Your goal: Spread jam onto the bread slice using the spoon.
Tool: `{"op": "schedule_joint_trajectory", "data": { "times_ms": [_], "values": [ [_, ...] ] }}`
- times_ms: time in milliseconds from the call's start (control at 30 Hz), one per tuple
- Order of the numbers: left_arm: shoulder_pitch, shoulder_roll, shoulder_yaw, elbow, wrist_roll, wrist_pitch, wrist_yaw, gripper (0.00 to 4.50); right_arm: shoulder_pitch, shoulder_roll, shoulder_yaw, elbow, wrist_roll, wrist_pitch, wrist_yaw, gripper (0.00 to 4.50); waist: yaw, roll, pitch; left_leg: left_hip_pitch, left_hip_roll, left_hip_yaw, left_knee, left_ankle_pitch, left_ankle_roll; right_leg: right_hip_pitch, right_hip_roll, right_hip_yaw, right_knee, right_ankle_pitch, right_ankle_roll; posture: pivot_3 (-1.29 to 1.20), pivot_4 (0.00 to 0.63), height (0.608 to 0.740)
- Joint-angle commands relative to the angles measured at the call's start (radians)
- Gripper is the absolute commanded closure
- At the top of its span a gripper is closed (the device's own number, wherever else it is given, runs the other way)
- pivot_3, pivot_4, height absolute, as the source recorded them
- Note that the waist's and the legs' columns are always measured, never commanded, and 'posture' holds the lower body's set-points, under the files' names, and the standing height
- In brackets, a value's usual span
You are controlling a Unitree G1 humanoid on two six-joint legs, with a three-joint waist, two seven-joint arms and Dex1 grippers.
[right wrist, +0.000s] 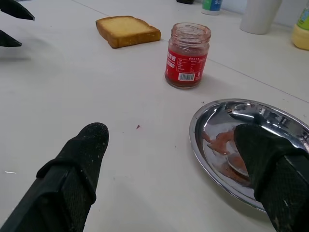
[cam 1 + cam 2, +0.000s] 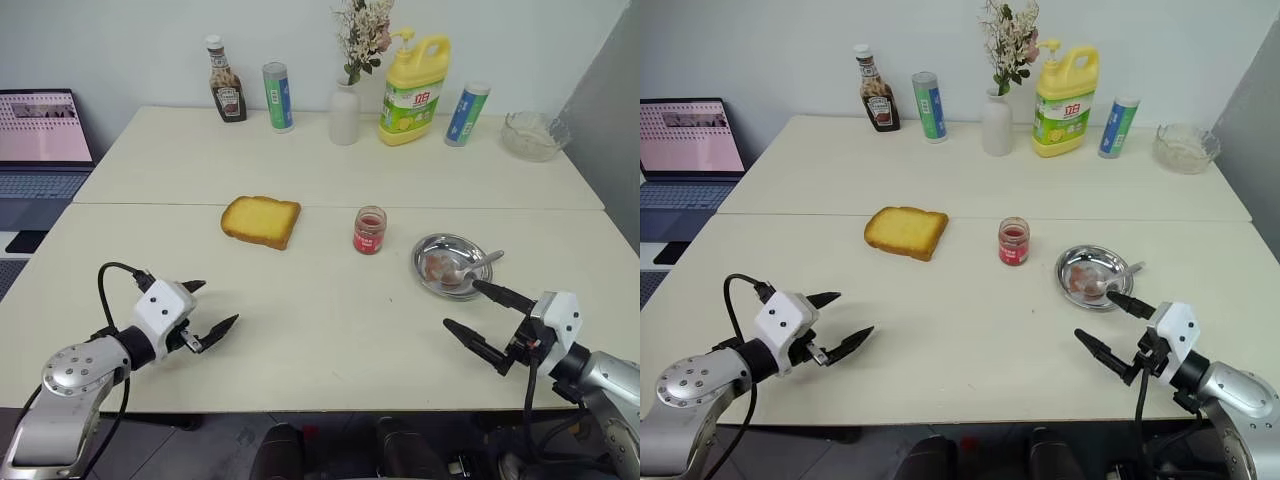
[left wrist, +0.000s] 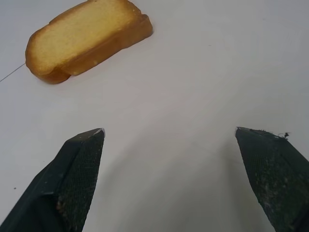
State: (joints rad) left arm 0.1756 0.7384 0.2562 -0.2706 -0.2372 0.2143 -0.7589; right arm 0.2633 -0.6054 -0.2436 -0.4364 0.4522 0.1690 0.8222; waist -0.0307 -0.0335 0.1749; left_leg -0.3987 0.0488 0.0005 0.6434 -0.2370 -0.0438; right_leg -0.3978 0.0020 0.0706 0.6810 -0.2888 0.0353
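Observation:
The bread slice (image 2: 261,221), golden toast with a brown crust, lies flat on the white table left of centre. To its right stands the open jam jar (image 2: 369,230) with a red label. The spoon (image 2: 478,266) rests in a round steel dish (image 2: 430,245) smeared with red jam, its handle over the right rim. My left gripper (image 2: 220,301) hovers open and empty near the front left, pointing toward the bread (image 3: 87,38). My right gripper (image 2: 459,303) is open and empty just in front of the dish (image 1: 198,145), the jar (image 1: 187,55) beyond it.
Along the table's far edge stand a ketchup bottle (image 2: 227,83), two tall cans (image 2: 278,96), a white vase with flowers (image 2: 344,110), a yellow detergent bottle (image 2: 413,90) and a glass bowl (image 2: 533,133). A laptop (image 2: 40,140) sits off the table's left.

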Motion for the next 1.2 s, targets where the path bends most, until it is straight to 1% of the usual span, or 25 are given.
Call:
{"op": "schedule_joint_trajectory", "data": {
  "times_ms": [33,200,367,467,633,733,800,867,933,1033,1133,1200],
  "values": [
    [-0.011,-0.004,0.003,-0.036,-0.014,-0.003,-0.002,0.00,0.010,-0.004,-0.017,-0.062,0.017,0.009,-0.016,0.01,0.000,0.000,0.000,0.000,0.000,0.000,0.000,0.000,0.000,0.000,0.000,0.000,0.000,0.000,0.000,0.00,0.150,0.740],
    [-0.015,0.000,-0.007,-0.034,0.001,0.019,0.018,0.00,0.017,-0.005,-0.012,-0.075,0.015,0.021,-0.024,0.01,0.000,0.000,0.000,0.000,0.000,0.000,0.000,0.000,0.000,0.000,0.000,0.000,0.000,0.000,0.000,0.00,0.150,0.740],
    [-0.019,-0.015,0.004,-0.024,0.002,0.015,0.043,0.00,0.013,-0.008,-0.002,-0.082,0.014,0.027,-0.018,0.01,0.001,0.000,0.000,0.000,0.000,0.000,0.000,0.000,0.000,0.000,0.000,0.000,0.000,0.000,0.000,0.00,0.150,0.740],
    [-0.023,-0.021,0.003,0.001,0.015,-0.036,0.040,0.00,0.001,-0.012,0.016,-0.085,0.004,0.026,-0.012,0.01,0.001,0.000,0.000,0.000,0.000,0.000,0.000,0.000,0.000,0.000,0.000,0.000,0.000,0.000,0.000,0.00,0.150,0.740],
    [-0.058,-0.060,0.045,0.039,-0.070,-0.068,0.012,0.00,-0.003,-0.023,0.045,-0.103,-0.003,0.026,-0.005,0.01,0.001,0.000,0.000,0.000,0.000,0.000,0.001,0.000,0.000,0.001,0.000,0.000,0.000,0.000,0.000,0.00,0.150,0.740],
    [-0.090,-0.068,0.060,0.095,-0.029,-0.100,0.067,0.00,0.005,-0.045,0.064,-0.121,-0.014,0.032,0.006,0.01,0.001,0.000,0.000,0.000,0.000,-0.001,0.001,0.000,0.000,0.001,0.000,-0.001,0.000,0.000,0.000,0.00,0.150,0.740],
    [-0.157,-0.099,0.075,0.152,-0.024,-0.067,0.153,0.00,0.001,-0.057,0.076,-0.133,-0.017,0.041,0.006,0.01,0.002,0.000,0.000,0.001,0.000,-0.001,0.001,0.000,0.000,0.002,0.000,-0.001,0.000,0.000,0.001,0.00,0.150,0.740],
    [-0.244,-0.133,0.077,0.208,-0.039,0.016,0.231,0.00,-0.032,-0.058,0.093,-0.150,-0.015,0.055,-0.011,0.01,0.003,-0.001,0.000,0.001,0.000,-0.002,0.002,0.000,0.000,0.003,0.000,-0.002,0.000,0.001,0.001,0.00,0.150,0.740],
    [-0.366,-0.172,0.064,0.282,-0.058,0.110,0.291,0.00,-0.093,-0.062,0.128,-0.182,-0.014,0.103,-0.034,0.01,0.003,-0.001,-0.001,0.002,-0.001,-0.002,0.003,0.000,0.000,0.004,0.000,-0.002,0.000,0.002,0.003,0.00,0.150,0.740],
    [-0.482,-0.206,0.053,0.361,-0.058,0.167,0.327,0.00,-0.157,-0.072,0.162,-0.212,0.000,0.196,-0.065,0.01,0.003,-0.003,-0.002,0.002,-0.001,-0.003,0.004,0.001,0.000,0.005,0.001,-0.002,0.000,0.003,0.005,0.00,0.150,0.740],
    [-0.608,-0.235,0.026,0.481,-0.039,0.204,0.365,0.00,-0.215,-0.087,0.195,-0.245,0.026,0.261,-0.060,0.01,0.003,-0.003,-0.002,0.002,-0.002,-0.003,0.003,0.000,0.000,0.006,0.000,-0.002,-0.001,0.004,0.004,0.00,0.150,0.740],
    [-0.714,-0.266,0.015,0.617,-0.028,0.217,0.406,0.00,-0.270,-0.091,0.230,-0.265,0.034,0.309,-0.067,0.01,0.004,-0.003,-0.002,0.001,-0.002,-0.004,0.003,0.000,0.000,0.005,0.000,-0.002,-0.001,0.005,0.003,0.00,0.150,0.740]
  ]
}}
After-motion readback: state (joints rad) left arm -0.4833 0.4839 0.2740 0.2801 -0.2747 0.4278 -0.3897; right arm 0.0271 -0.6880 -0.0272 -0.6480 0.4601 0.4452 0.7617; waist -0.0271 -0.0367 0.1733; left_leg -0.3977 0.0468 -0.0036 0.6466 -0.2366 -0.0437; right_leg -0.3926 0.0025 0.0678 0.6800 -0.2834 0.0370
